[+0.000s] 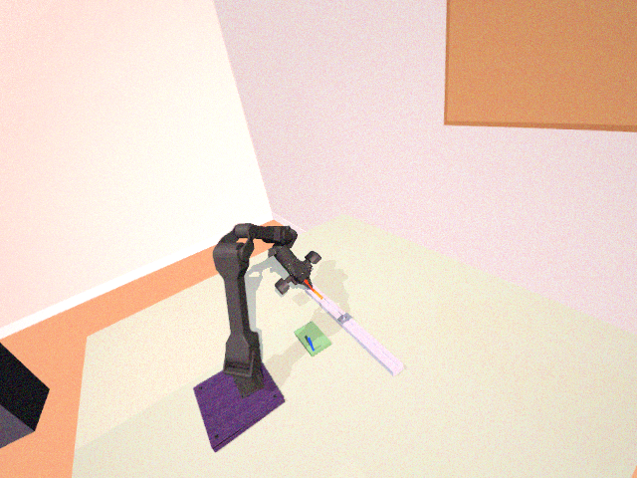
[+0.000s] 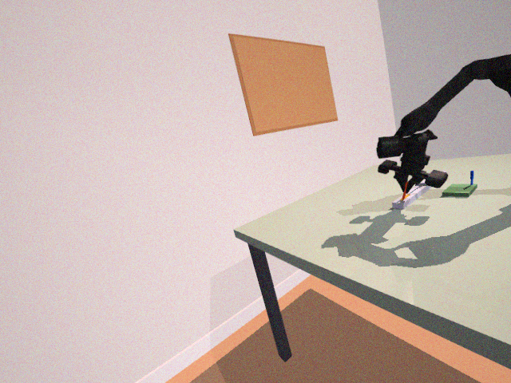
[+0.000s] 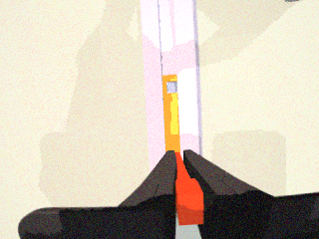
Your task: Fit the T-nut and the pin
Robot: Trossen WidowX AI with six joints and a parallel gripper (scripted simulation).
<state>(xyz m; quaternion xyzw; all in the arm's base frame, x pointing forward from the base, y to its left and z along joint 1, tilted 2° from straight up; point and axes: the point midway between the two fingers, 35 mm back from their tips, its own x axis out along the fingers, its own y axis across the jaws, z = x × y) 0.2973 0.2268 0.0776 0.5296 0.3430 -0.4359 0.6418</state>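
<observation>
In the top view, the claw (image 1: pixel 308 284) (image 2: pixel 406 191) (image 3: pixel 178 157) sits just below the middle of the frame, at the upper-left end of the aluminum rail (image 1: pixel 371 345) (image 2: pixel 417 195) (image 3: pixel 189 107). The dark bracket (image 1: pixel 343 318) straddles the rail farther down to the right. The green tray (image 1: pixel 319 337) (image 2: pixel 458 190), left of the bracket, holds the blue pin (image 1: pixel 311 343) (image 2: pixel 471 177).

In the exterior view, right of centre, the orange handle (image 1: pixel 309 284) (image 2: pixel 405 190) (image 3: pixel 189 196) leans slightly at the claw, above the rail's near end. The pin stands upright in the tray at the right edge.

In the wrist view, the claw pinches the handle at lower centre. The brass T-nut (image 1: pixel 318 294) (image 2: pixel 406 197) (image 3: pixel 171 112) lies along the slot line at mid-frame, its hole toward the top; whether it is under the lips I cannot tell.

The nut should be light and stiff, its slim handle apt to pivot in the pinch. Hold it low and square; take the pin by its upper shaft.
</observation>
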